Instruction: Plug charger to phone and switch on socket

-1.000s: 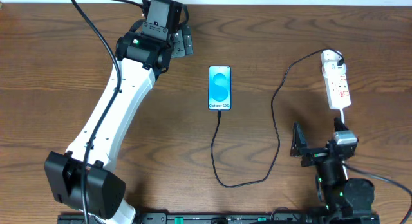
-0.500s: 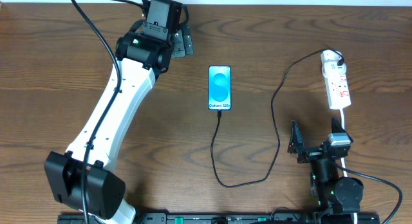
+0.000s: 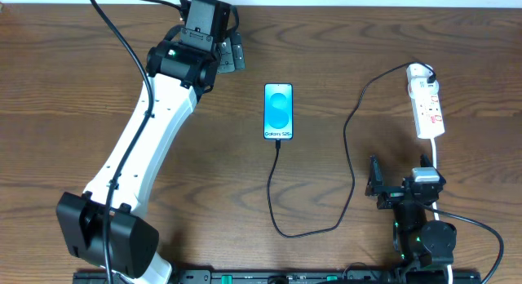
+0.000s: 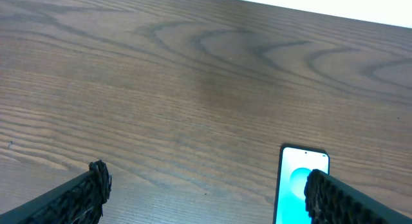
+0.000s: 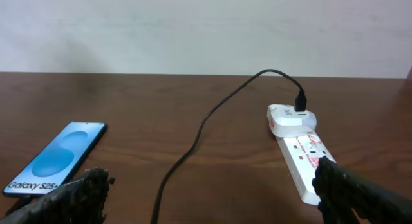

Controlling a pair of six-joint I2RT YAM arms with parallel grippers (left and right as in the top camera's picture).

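Note:
The phone (image 3: 278, 111) lies flat mid-table, blue screen up; it also shows in the left wrist view (image 4: 301, 185) and the right wrist view (image 5: 55, 158). The charger cable (image 3: 351, 153) runs from the phone's near end, loops down and up to its black plug in the white socket strip (image 3: 427, 107) at the far right. The plug and strip show in the right wrist view (image 5: 299, 140). My left gripper (image 3: 232, 54) is open and empty, left of the phone. My right gripper (image 3: 374, 186) is open and empty, near the strip's near end.
The socket's white cord (image 3: 436, 161) runs down toward my right arm's base. The left arm (image 3: 143, 137) stretches across the table's left side. A white wall (image 5: 193, 31) lies beyond the table's far edge.
My right arm has come down a little, still near the strip's near end. The left arm, phone and cable have not moved.

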